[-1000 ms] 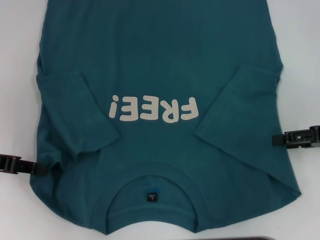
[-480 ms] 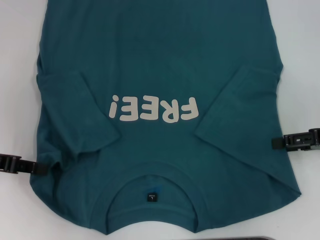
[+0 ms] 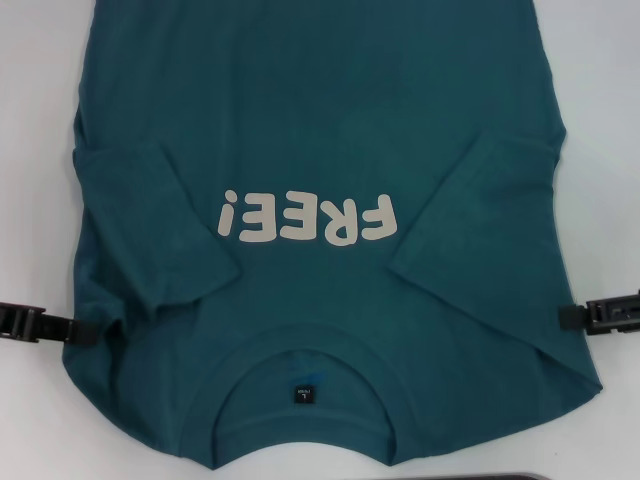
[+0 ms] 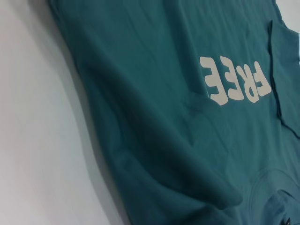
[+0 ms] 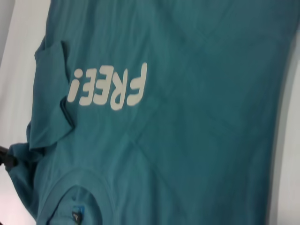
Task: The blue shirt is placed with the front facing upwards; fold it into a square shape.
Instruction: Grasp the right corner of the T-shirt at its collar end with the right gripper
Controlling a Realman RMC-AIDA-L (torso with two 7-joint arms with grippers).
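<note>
The blue shirt (image 3: 320,120) lies flat on the white table (image 3: 35,110), front up, collar toward me. Its white "FREE!" lettering (image 3: 305,220) reads upside down, and the small black neck label (image 3: 303,395) shows inside the collar. Both short sleeves are folded inward onto the chest. My left gripper (image 3: 80,330) sits low at the shirt's left edge, by the shoulder. My right gripper (image 3: 568,316) is at the right edge, level with it. The left wrist view shows the shirt (image 4: 154,117) with a raised fold. The right wrist view shows the shirt (image 5: 187,140) and, farther off, the left gripper (image 5: 5,158).
White tabletop runs down both sides of the shirt. A dark flat object (image 3: 500,477) pokes in at the near edge, to the right of the collar.
My right gripper has moved toward me along the shirt's right edge and slightly outward. The left gripper has shifted only slightly. The shirt lies as before.
</note>
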